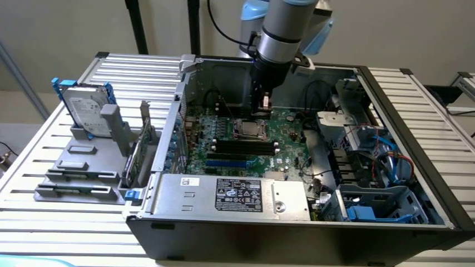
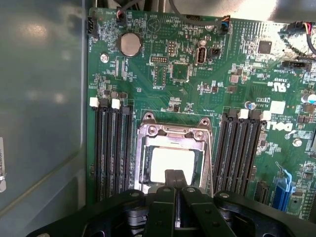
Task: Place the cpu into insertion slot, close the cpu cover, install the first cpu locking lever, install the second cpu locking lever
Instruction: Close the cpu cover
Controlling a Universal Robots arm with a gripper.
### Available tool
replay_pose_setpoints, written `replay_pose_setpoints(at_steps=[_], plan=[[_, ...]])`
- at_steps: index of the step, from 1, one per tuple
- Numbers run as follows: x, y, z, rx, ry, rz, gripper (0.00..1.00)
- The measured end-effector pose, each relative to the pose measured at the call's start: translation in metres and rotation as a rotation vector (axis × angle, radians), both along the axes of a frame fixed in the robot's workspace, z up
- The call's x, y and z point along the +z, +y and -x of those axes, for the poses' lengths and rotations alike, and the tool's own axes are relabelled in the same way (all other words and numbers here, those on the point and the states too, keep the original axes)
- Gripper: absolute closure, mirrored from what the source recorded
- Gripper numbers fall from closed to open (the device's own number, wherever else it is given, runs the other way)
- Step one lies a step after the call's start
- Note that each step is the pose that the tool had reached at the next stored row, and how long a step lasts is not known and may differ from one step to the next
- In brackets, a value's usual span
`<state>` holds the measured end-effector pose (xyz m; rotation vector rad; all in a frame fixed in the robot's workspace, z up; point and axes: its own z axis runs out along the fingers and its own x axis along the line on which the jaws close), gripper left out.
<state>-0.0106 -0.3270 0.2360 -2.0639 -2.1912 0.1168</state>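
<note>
The gripper (image 2: 174,174), jaws pressed together and empty, hangs over the cpu (image 2: 173,159), hiding one edge of the cpu cover (image 2: 147,142).

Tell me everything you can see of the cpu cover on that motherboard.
The cpu cover is a thin, silvery metal frame with a square opening and two bolt heads along one side. It lies flat, closed over the insertion slot in the green motherboard, between banks of black memory slots. The pale top of the cpu shows through its opening. The gripper, jaws shut, hangs at one edge; contact cannot be judged.
</note>
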Motion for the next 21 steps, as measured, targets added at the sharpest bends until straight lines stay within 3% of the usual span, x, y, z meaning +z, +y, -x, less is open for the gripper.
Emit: replay_pose_setpoints(at_steps=[3,5,6,21], plan=[[-0.0002,-0.0001,0.000,0.000,0.0540,0.0031,0.89],[-0.0009,-0.0011,0.001,0.000,0.0758,0.0042,0.89],[-0.0018,-0.0015,0.001,-0.001,0.0801,0.0041,0.89],[-0.0263,-0.0028,0.016,-0.038,0.0827,0.0074,0.89]])
